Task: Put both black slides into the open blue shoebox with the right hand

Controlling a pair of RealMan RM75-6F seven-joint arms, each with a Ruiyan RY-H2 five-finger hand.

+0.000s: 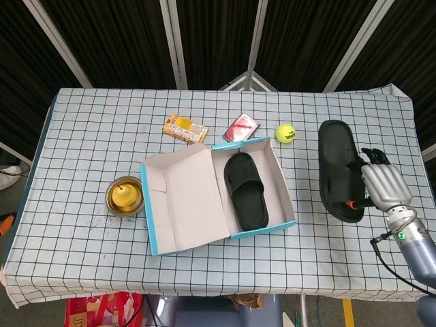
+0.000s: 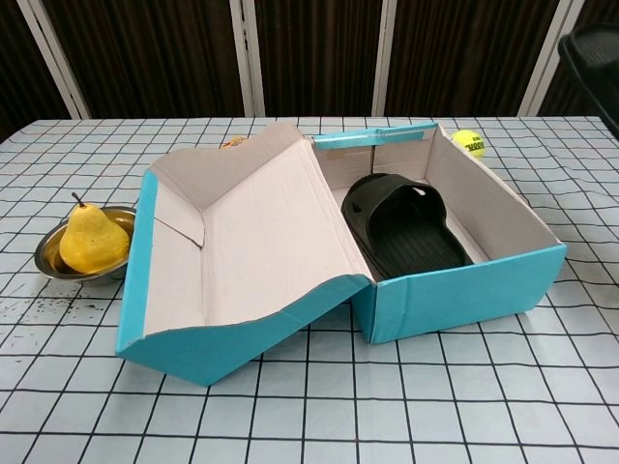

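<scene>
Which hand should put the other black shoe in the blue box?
The right hand. It already grips the second slide, held just right of the box, where one slide lies with room beside it. The left hand is nowhere in view.
</scene>
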